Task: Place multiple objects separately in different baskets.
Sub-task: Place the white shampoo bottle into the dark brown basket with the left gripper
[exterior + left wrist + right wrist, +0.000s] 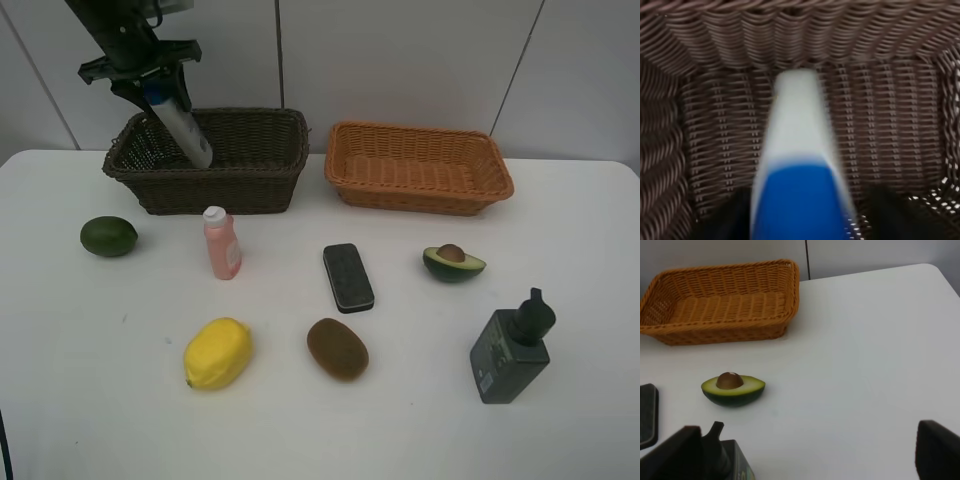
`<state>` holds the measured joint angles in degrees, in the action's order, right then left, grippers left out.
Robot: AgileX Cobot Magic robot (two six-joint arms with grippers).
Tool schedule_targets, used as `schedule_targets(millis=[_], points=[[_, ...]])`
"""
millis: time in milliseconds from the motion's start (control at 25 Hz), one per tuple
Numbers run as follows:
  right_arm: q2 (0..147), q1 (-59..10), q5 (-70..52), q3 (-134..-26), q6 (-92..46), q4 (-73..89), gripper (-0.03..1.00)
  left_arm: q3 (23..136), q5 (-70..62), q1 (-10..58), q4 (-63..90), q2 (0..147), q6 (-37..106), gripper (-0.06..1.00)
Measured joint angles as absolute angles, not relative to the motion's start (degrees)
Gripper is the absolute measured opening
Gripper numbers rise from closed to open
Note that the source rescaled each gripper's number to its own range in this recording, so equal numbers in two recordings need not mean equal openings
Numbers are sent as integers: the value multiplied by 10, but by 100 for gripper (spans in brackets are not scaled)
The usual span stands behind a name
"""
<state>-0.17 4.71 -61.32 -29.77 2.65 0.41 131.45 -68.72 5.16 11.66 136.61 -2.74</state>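
Observation:
The blue-capped white bottle point(186, 130) point(797, 125) hangs tilted, base down, over the dark brown basket point(270, 150) point(715, 125). My left gripper point(158, 92) point(802, 222) is at its blue cap. The bottle looks blurred against the sharp weave, and the jaws stand slightly off the cap. On the table lie the green fruit point(108, 236), pink bottle point(222, 243), black block point(348, 277), lemon point(217, 353), kiwi point(337, 348), halved avocado point(453, 263) point(733, 388) and dark pump bottle point(510, 350) point(722, 455). My right gripper point(810, 455) is open above the pump bottle, holding nothing.
The orange-tan basket point(420, 190) point(715, 332) stands right of the dark one at the back of the white table point(580, 260), with nothing in it. Pale wall panels rise behind both baskets.

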Motion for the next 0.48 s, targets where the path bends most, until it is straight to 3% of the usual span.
schedule_targets(millis=[80,160,480], points=[[-2,47,-613,-298,27,4,100,1319,-687,52,117,1372,-30,77],[-2,47,-613,-298,27,4,100,1320,-687,52,118,1373,-31,87],[-2,47,-613,-298,27,4,100,1320,-688,52,135,1337,-33,91]])
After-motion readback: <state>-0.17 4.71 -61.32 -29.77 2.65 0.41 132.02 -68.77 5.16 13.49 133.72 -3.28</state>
